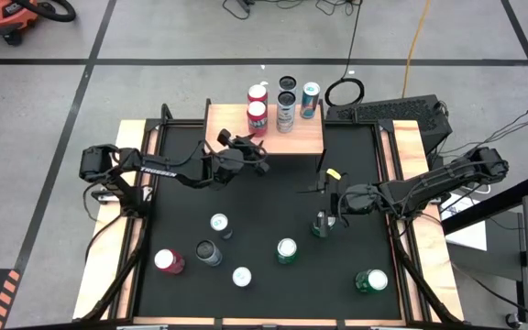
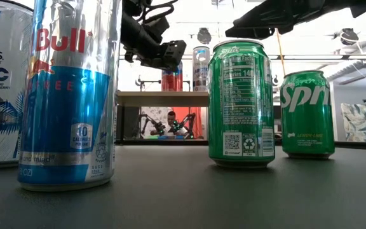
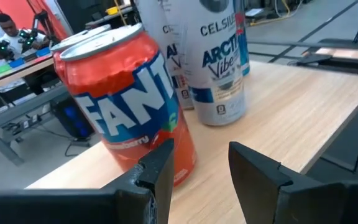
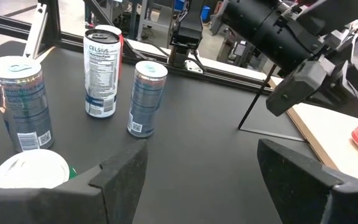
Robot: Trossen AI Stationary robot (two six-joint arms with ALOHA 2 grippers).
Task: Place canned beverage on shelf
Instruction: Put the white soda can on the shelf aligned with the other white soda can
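The shelf [image 1: 302, 137] is a light-wood board at the table's far edge, and several cans stand on it. One of them, a red Fanta can [image 3: 123, 106], stands upright near the shelf's near left part [image 1: 257, 116]. My left gripper [image 3: 201, 155] is open, level at the shelf's near edge [image 1: 257, 158]. The gap between its fingers shows bare wood and part of the Fanta can's lower edge, and the can stands mostly outside one finger [image 3: 160, 168]; whether that finger touches it I cannot tell. My right gripper [image 4: 201, 168] hangs open over the table's middle right [image 1: 331, 203], holding nothing.
Several more cans stand on the black table: a dark green one [image 1: 321, 223] under my right gripper, green ones [image 1: 287, 249] [image 1: 371, 280], silver ones [image 1: 219, 224] [image 1: 209, 253], a white-topped one [image 1: 242, 276] and a red one [image 1: 167, 261]. On the shelf are Celsius cans [image 3: 222, 62].
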